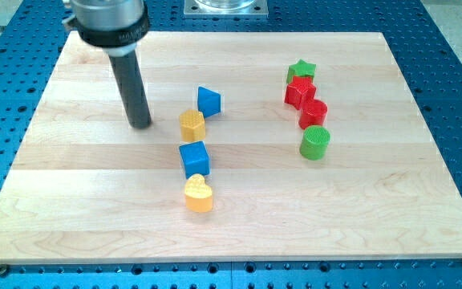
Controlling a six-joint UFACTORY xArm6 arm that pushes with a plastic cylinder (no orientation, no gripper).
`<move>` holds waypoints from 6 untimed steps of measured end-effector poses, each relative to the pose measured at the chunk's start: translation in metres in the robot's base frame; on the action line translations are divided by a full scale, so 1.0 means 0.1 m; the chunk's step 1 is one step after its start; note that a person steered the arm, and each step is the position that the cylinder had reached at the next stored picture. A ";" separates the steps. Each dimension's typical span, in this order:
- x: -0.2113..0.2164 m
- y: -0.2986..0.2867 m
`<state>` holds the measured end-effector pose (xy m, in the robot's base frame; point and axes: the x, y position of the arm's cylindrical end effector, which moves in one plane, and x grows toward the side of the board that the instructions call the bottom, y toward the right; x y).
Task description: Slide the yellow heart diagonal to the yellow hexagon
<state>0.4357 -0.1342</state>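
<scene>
The yellow heart (198, 193) lies on the wooden board (87, 209) below the centre. A blue cube (194, 158) sits just above it, touching or nearly touching. The yellow hexagon (192, 125) sits above the blue cube. My tip (140, 124) rests on the board to the left of the yellow hexagon, with a gap between them. The rod rises toward the view's top left.
A blue triangular block (208, 100) sits just up and right of the yellow hexagon. On the right, a green star (301, 71), a red star-like block (300, 91), a red cylinder (313, 113) and a green cylinder (315, 143) form a chain. A blue perforated table surrounds the board.
</scene>
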 end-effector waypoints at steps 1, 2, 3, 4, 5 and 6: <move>0.52 -0.37; 1.24 -0.28; 1.42 0.52; 1.09 1.40; 0.87 1.80; 0.85 1.16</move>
